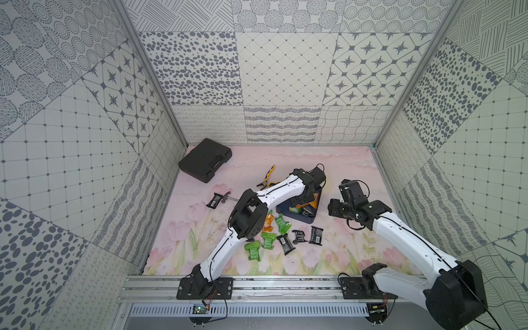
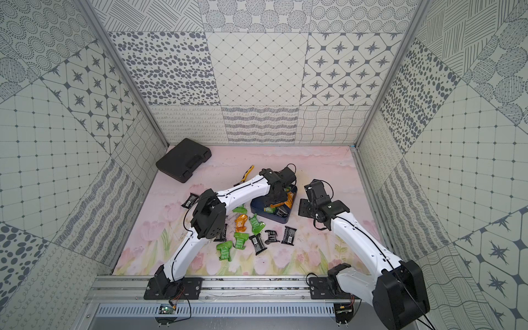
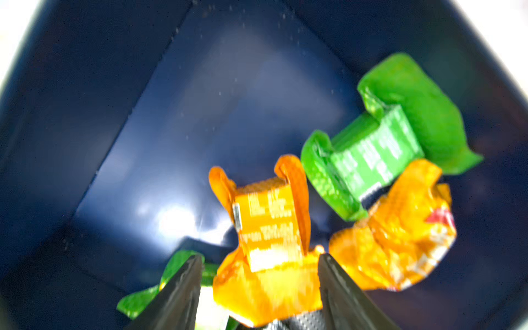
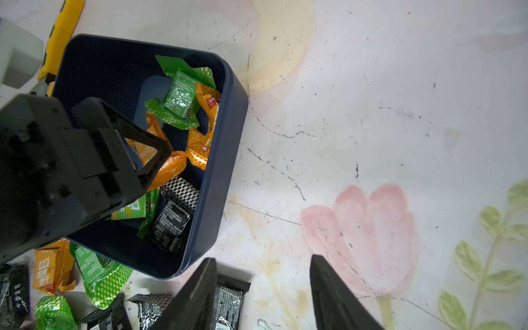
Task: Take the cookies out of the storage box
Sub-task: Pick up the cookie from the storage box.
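Desk point(image 1: 343, 177): pink surface with painted tulips, scuffed. Far left corner: closed black case point(image 1: 205, 163). Centre: navy storage box point(image 1: 311, 220), with yellow-handled pliers point(image 1: 268, 177) behind it. In front of the box: loose cluster of green, orange and black packets point(image 1: 268, 238). Left of centre: lone black packet point(image 1: 214, 201) touching a small hammer point(image 1: 225, 195).

Inside the navy storage box point(image 3: 200, 114), the left gripper point(image 3: 258, 257) straddles an orange packet point(image 3: 268, 228); a green packet point(image 3: 380, 145) and a second orange packet point(image 3: 400, 237) lie beside it
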You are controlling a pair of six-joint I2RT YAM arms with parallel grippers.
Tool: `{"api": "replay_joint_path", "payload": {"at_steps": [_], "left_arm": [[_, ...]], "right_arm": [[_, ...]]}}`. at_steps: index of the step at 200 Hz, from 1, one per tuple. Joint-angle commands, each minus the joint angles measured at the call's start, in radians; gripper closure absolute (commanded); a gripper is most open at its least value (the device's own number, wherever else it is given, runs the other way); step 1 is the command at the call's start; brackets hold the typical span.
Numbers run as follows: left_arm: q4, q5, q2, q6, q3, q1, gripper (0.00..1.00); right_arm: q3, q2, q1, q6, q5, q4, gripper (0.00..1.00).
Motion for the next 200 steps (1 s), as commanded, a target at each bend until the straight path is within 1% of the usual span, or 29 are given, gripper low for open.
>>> {"api": "replay_joint_path", "payload": {"at_steps": [1, 34, 61, 100, 164, 200], "left_arm": [[-0.037, -0.043, 0.022, 0.023, 0.021, 0.022, 0.32], [-0.009, -0.025, 0.041, 0.039, 0.022, 0.034, 0.31], [0.0, -0.009, 0.056, 0.041, 0.022, 0.034, 0.34], [0.008, -0.01, 0.064, 0.055, 0.021, 0.037, 0.44], [0.023, -0.035, 0.027, 0.092, 0.022, 0.038, 0.69], [0.031, -0.066, -0.024, 0.129, 0.018, 0.029, 0.71]], "right_arm": [[-0.002, -0.016, -0.003, 0.014, -0.006, 0.014, 0.43], [0.007, -0.002, -0.003, 0.014, -0.011, 0.014, 0.43], [0.016, 0.008, -0.003, 0.01, -0.011, 0.015, 0.43], [0.024, 0.018, -0.004, 0.01, -0.018, 0.014, 0.43], [0.022, 0.02, -0.003, 0.013, -0.022, 0.014, 0.44], [0.024, 0.017, -0.003, 0.014, -0.027, 0.014, 0.44]]}}
